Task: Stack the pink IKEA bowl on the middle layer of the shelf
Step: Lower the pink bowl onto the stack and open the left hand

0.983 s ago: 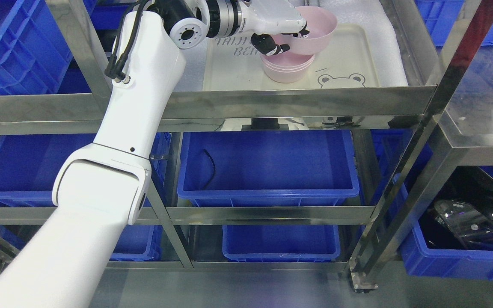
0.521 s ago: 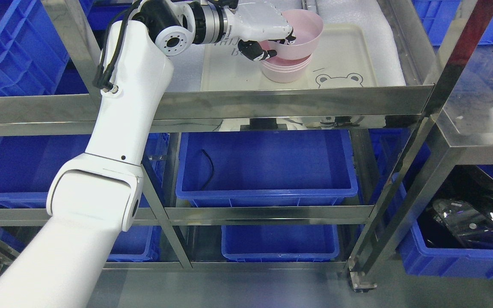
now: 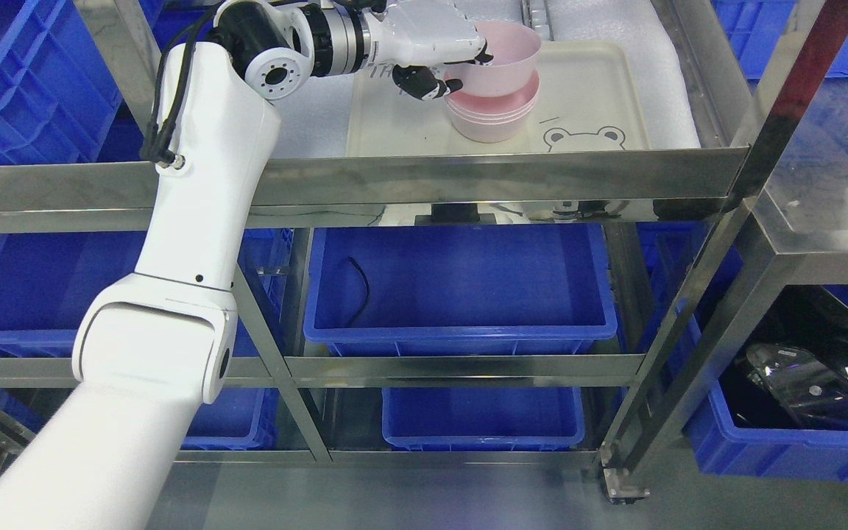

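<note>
A cream tray (image 3: 601, 96) with a bear face is lying on white foam (image 3: 615, 22). Below, a blue bin (image 3: 461, 294) is holding a black cable (image 3: 361, 287); another bin (image 3: 483, 419) is sitting under it. At right, a bin is holding clear plastic (image 3: 807, 383).

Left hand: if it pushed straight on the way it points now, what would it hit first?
The left hand points rightward across the tray. Beyond the pink bowl it grips, the shelf's right post looks first, though depth is unclear.
</note>
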